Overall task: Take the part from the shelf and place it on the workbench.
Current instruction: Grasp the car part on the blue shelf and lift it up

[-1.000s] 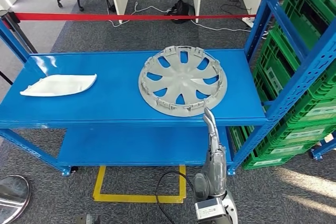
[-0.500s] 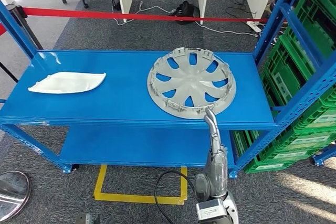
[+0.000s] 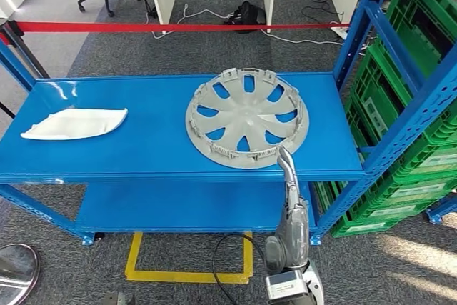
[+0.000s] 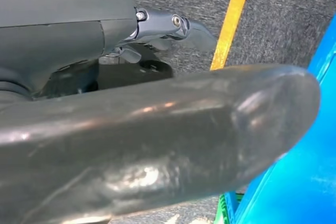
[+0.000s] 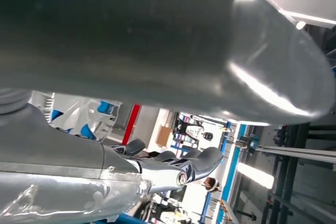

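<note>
Head view: the grey wheel cover (image 3: 247, 117) is lying flat on the blue shelf (image 3: 156, 141), well right of a white panel (image 3: 74, 123). The right hand (image 3: 290, 189) is reaching up with fingers extended, its tip just at the cover's near rim — holding nothing.

Left wrist view: the left hand (image 4: 158, 145) is hanging over grey carpet and a yellow floor line (image 4: 231, 19), fingers straight, grasping nothing.

Right wrist view: the right hand's fingers (image 5: 190, 163) are spread, unclenched, beside the cover.

The approach step is under way, I judge — next, the fingers need to hook the rim.
</note>
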### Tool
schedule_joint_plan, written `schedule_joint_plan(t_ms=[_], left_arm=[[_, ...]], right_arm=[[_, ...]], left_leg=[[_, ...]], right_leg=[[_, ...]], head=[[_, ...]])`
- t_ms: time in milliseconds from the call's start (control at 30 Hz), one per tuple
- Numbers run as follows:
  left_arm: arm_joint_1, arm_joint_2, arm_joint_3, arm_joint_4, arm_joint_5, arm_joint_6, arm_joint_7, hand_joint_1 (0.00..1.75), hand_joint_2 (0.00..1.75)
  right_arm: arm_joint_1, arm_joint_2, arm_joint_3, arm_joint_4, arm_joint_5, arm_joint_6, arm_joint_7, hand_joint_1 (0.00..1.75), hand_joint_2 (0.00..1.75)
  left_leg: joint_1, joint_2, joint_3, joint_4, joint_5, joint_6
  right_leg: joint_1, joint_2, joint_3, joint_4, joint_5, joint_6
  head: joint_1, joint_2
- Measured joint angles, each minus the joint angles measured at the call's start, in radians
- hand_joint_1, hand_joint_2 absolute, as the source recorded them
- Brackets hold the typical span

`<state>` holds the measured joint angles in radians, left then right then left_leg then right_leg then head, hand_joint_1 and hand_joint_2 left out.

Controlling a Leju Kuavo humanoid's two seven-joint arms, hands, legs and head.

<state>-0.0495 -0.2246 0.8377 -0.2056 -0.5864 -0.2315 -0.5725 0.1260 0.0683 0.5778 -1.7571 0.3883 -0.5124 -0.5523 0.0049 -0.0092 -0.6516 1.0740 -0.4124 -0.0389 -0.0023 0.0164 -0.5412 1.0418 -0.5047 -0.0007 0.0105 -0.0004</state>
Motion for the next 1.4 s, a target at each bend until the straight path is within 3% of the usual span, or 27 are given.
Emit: schedule_joint_plan(t_ms=[67, 200, 267, 333, 367, 400, 467, 533, 700, 767, 833, 867, 900, 933, 1000, 1033, 1100, 1200, 1267, 1333, 1367, 1400], left_arm=[[-0.002, -0.001, 0.002, 0.0, 0.0, 0.001, 0.001, 0.0, 0.0], [-0.002, -0.002, 0.005, 0.0, 0.001, 0.001, 0.001, 0.0, 0.0], [-0.003, -0.003, 0.007, 0.0, 0.001, 0.001, 0.001, 0.0, 0.0], [-0.003, -0.003, 0.011, 0.0, 0.001, 0.001, 0.001, 0.0, 0.0], [-0.002, -0.003, 0.013, 0.0, 0.001, 0.001, 0.001, 0.0, 0.0], [-0.002, -0.003, 0.014, 0.0, 0.001, 0.001, 0.001, 0.0, 0.0], [-0.002, -0.003, 0.015, 0.0, 0.0, 0.003, 0.001, 0.0, 0.0], [-0.003, -0.003, 0.016, 0.0, -0.002, 0.006, 0.002, 0.0, 0.0], [-0.003, -0.003, 0.017, 0.0, -0.009, 0.012, 0.004, 0.0, 0.0], [-0.005, -0.003, 0.017, 0.0, -0.01, 0.012, 0.004, 0.0, 0.0], [-0.004, -0.004, 0.018, 0.0, -0.013, 0.01, 0.004, 0.0, 0.0], [-0.004, -0.004, 0.018, 0.0, -0.016, 0.009, 0.004, 0.0, 0.0], [-0.004, -0.004, 0.018, 0.0, -0.019, 0.006, 0.004, 0.0, 0.0], [-0.005, -0.004, 0.018, 0.0, -0.024, 0.003, 0.004, 0.0, 0.0], [-0.009, -0.004, 0.017, 0.0, -0.035, -0.003, 0.004, 0.0, 0.0], [-0.012, -0.004, 0.016, 0.0, -0.04, -0.006, 0.005, 0.0, 0.0], [-0.019, -0.006, 0.014, 0.0, -0.05, -0.011, 0.009, 0.0, 0.0], [-0.022, -0.01, 0.007, 0.0, -0.061, -0.018, 0.015, 0.0, 0.0], [-0.024, -0.011, -0.001, 0.0, -0.068, -0.022, 0.02, 0.0, 0.0], [-0.027, -0.012, -0.008, 0.0, -0.077, -0.026, 0.028, 0.0, 0.0], [-0.028, -0.012, -0.01, 0.0, -0.081, -0.028, 0.031, 0.0, 0.0], [-0.029, -0.012, -0.012, 0.0, -0.085, -0.03, 0.034, 0.0, 0.0]], right_arm=[[0.0, 0.0, 0.0, 0.0, 0.0, 0.0, 0.0, 0.0, 0.0], [0.0, 0.0, 0.0, -0.003, 0.001, -0.001, 0.0, 0.0, 0.0], [-0.001, 0.0, -0.001, -0.005, 0.002, -0.001, 0.0, 0.0, 0.0], [0.0, -0.001, -0.001, -0.005, 0.002, -0.001, 0.0, 0.0, 0.0], [0.0, -0.001, -0.001, -0.005, 0.001, -0.001, 0.0, 0.0, 0.0], [0.0, -0.001, -0.001, -0.005, 0.001, -0.001, 0.0, 0.0, 0.0], [0.001, -0.002, -0.001, -0.005, 0.002, -0.002, 0.0, 0.0, 0.0], [0.001, -0.002, 0.0, -0.006, 0.002, -0.003, 0.001, 0.0, 0.0], [0.003, -0.002, 0.001, -0.006, 0.006, -0.003, 0.003, 0.0, 0.0], [0.002, -0.002, 0.002, -0.006, 0.012, -0.001, 0.004, 0.0, 0.0], [-0.001, -0.004, 0.003, -0.005, 0.031, 0.003, 0.009, 0.0, 0.0], [-0.007, -0.005, 0.005, -0.003, 0.05, 0.006, 0.013, 0.0, 0.0], [-0.014, -0.007, 0.007, 0.0, 0.073, 0.01, 0.02, 0.0, 0.0], [-0.025, -0.008, 0.01, 0.003, 0.098, 0.015, 0.027, 0.0, 0.0], [-0.055, -0.008, 0.016, 0.011, 0.148, 0.027, 0.043, 0.0, 0.0], [-0.076, -0.008, 0.02, 0.016, 0.17, 0.033, 0.051, 0.0, 0.0], [-0.127, -0.008, 0.027, 0.033, 0.21, 0.046, 0.069, 0.0, 0.0], [-0.194, -0.009, 0.033, 0.061, 0.25, 0.06, 0.092, 0.0, 0.0], [-0.235, -0.01, 0.041, 0.082, 0.28, 0.07, 0.109, 0.0, 0.0], [-0.282, -0.013, 0.053, 0.111, 0.311, 0.087, 0.131, 0.0, 0.0], [-0.304, -0.015, 0.06, 0.129, 0.323, 0.1, 0.143, 0.0, 0.0], [-0.327, -0.016, 0.067, 0.146, 0.332, 0.114, 0.153, 0.0, 0.0]], left_leg=[[-0.003, 0.0, 0.029, -0.064, 0.014, 0.007], [0.002, -0.001, 0.04, -0.079, 0.007, 0.022], [0.004, 0.0, 0.045, -0.083, 0.005, 0.029], [0.005, 0.001, 0.048, -0.083, 0.0, 0.032], [0.005, 0.001, 0.05, -0.083, -0.002, 0.033], [0.005, 0.0, 0.054, -0.083, -0.005, 0.032], [0.007, -0.002, 0.067, -0.082, -0.013, 0.025], [0.005, -0.005, 0.074, -0.078, -0.019, 0.013], [0.005, -0.004, 0.069, -0.066, -0.031, -0.009], [0.005, -0.002, 0.031, 0.014, -0.08, -0.016], [0.004, -0.002, -0.033, 0.143, -0.136, -0.018], [0.004, -0.002, -0.054, 0.185, -0.144, -0.017], [0.004, -0.002, -0.06, 0.192, -0.133, -0.015], [0.004, -0.002, -0.046, 0.16, -0.105, -0.012], [0.002, -0.001, 0.014, 0.036, -0.04, -0.002], [0.001, -0.001, 0.041, -0.02, -0.022, 0.001], [-0.002, -0.001, 0.063, -0.07, -0.017, 0.006], [0.0, -0.002, 0.065, -0.082, -0.012, 0.02], [0.004, 0.0, 0.068, -0.087, -0.008, 0.028], [0.004, 0.002, 0.068, -0.087, -0.008, 0.031], [0.004, 0.003, 0.068, -0.087, -0.008, 0.032], [0.004, 0.003, 0.069, -0.086, -0.009, 0.032]], right_leg=[[0.003, 0.0, 0.002, -0.002, -0.009, 0.009], [0.003, -0.004, 0.001, 0.01, -0.032, 0.031], [0.002, -0.006, -0.047, 0.11, -0.085, 0.041], [0.0, -0.007, -0.12, 0.238, -0.131, 0.048], [-0.001, -0.008, -0.141, 0.265, -0.128, 0.05], [-0.002, -0.008, -0.144, 0.255, -0.104, 0.051], [-0.006, -0.009, -0.098, 0.135, -0.02, 0.053], [-0.008, -0.006, -0.05, 0.028, 0.029, 0.048], [-0.006, 0.001, -0.042, 0.006, 0.036, 0.014], [-0.008, -0.001, -0.042, 0.004, 0.038, 0.003], [-0.007, -0.003, -0.044, 0.004, 0.038, -0.002], [-0.006, -0.004, -0.045, 0.004, 0.038, -0.002], [-0.005, -0.003, -0.045, 0.004, 0.038, -0.003], [-0.004, -0.003, -0.044, 0.004, 0.038, -0.003], [-0.002, -0.002, -0.043, 0.005, 0.038, -0.001], [0.0, -0.001, -0.044, 0.006, 0.038, 0.002], [0.002, 0.0, -0.048, 0.004, 0.04, 0.012], [0.0, -0.002, -0.052, 0.007, 0.035, 0.029], [0.0, -0.006, -0.087, 0.082, -0.009, 0.039], [-0.001, -0.008, -0.151, 0.213, -0.067, 0.045], [-0.001, -0.008, -0.174, 0.259, -0.079, 0.047], [-0.002, -0.008, -0.181, 0.27, -0.07, 0.048]], head=[[0.001, 0.0], [0.003, 0.0], [0.005, 0.0], [0.006, 0.0], [0.006, 0.0], [0.006, 0.0], [0.006, 0.0], [0.006, 0.0], [0.001, 0.0], [-0.003, 0.0], [-0.006, 0.0], [-0.006, 0.0], [-0.006, 0.0], [-0.006, 0.0], [-0.006, 0.0], [-0.006, 0.0], [-0.005, 0.0], [-0.003, 0.0], [0.003, 0.0], [0.008, 0.0], [0.008, 0.0], [0.008, 0.0]])
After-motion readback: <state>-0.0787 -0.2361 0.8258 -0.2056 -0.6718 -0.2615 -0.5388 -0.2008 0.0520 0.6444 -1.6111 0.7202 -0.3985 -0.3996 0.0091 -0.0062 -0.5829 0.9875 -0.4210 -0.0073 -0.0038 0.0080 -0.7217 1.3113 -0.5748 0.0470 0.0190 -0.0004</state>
